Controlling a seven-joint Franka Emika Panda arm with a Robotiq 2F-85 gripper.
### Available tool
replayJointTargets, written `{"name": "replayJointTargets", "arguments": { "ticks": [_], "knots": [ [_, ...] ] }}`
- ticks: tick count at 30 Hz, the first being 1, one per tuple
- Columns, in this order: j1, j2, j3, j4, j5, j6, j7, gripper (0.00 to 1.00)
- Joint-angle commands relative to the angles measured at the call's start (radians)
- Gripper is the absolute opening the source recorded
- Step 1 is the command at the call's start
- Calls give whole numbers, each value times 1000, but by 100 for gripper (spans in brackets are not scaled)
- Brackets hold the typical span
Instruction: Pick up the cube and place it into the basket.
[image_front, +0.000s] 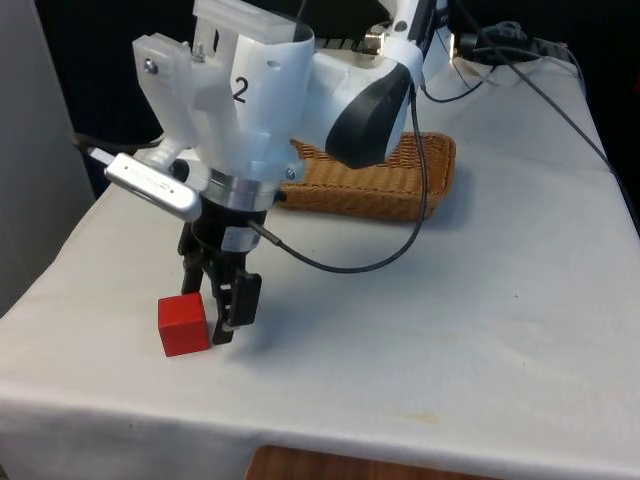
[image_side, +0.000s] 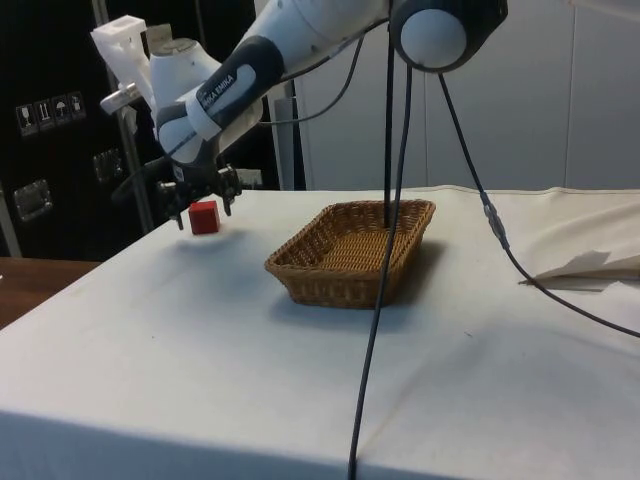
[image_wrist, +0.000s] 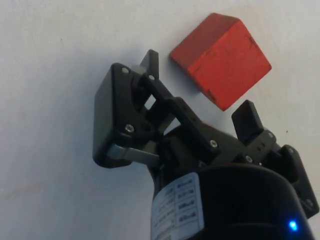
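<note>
Red cube (image_front: 183, 325) on the cloth, just beside spread fingers (image_front: 224, 318).

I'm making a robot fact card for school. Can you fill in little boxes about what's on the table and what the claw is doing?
cube: red cube, sitting on the white cloth, near the table's edge at the front view's left
claw: black claw, open, low beside the cube, not holding it
cube and claw: in the wrist view the cube lies just beyond the fingertips, not between them
basket: brown woven basket, nothing inside, farther along the table
task so far: cube not picked up yet
</note>
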Motion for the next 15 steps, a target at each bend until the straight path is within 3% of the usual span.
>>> {"name": "replayJointTargets", "arguments": {
  "ticks": [1, 5, 13, 14, 15],
  "knots": [
    [1, 7, -5, 7, -2, 5, 11, 100],
    [2, 6, -3, 5, 0, 7, 4, 100],
    [-23, 51, -4, 57, 6, 24, 9, 100],
    [-12, 35, -7, 23, 4, 34, 6, 100],
    [-25, 55, -5, 59, 5, 29, 10, 100]
  ]
}}
